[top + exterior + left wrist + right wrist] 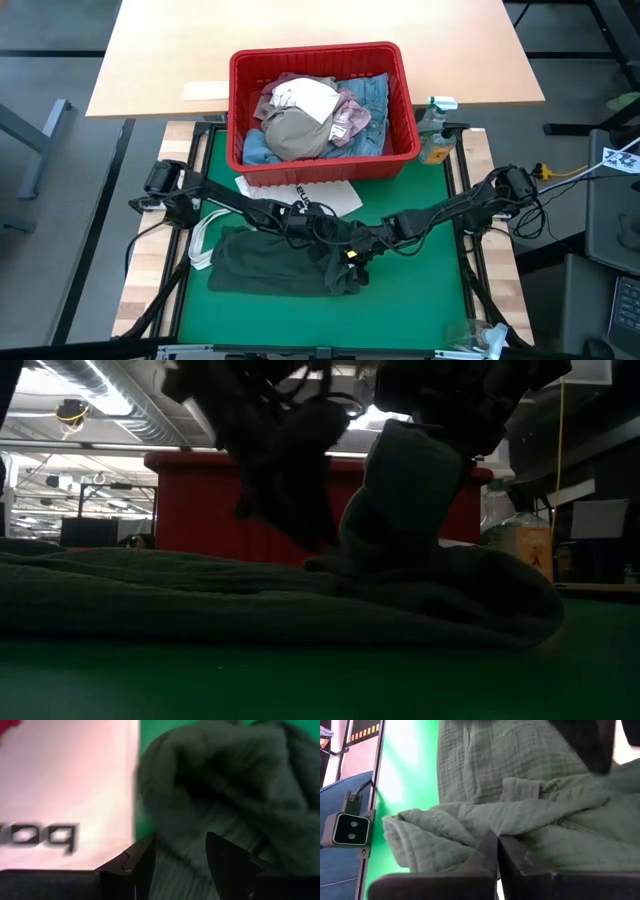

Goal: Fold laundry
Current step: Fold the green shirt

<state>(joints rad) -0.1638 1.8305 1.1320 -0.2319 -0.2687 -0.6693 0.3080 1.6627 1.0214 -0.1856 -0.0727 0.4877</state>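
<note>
Fingers: left gripper spread, straddling the dark green top; right gripper pressed together at a fold of it (whether cloth is pinched, cannot tell).

High view: top lies crumpled on the green counter, just before the red basket holding the other laundry.

Low view: a ridge of cloth stands raised mid-garment.

Wrist views: advisable to draw the raised fold taut and flat, grippers moving apart evenly.
</note>
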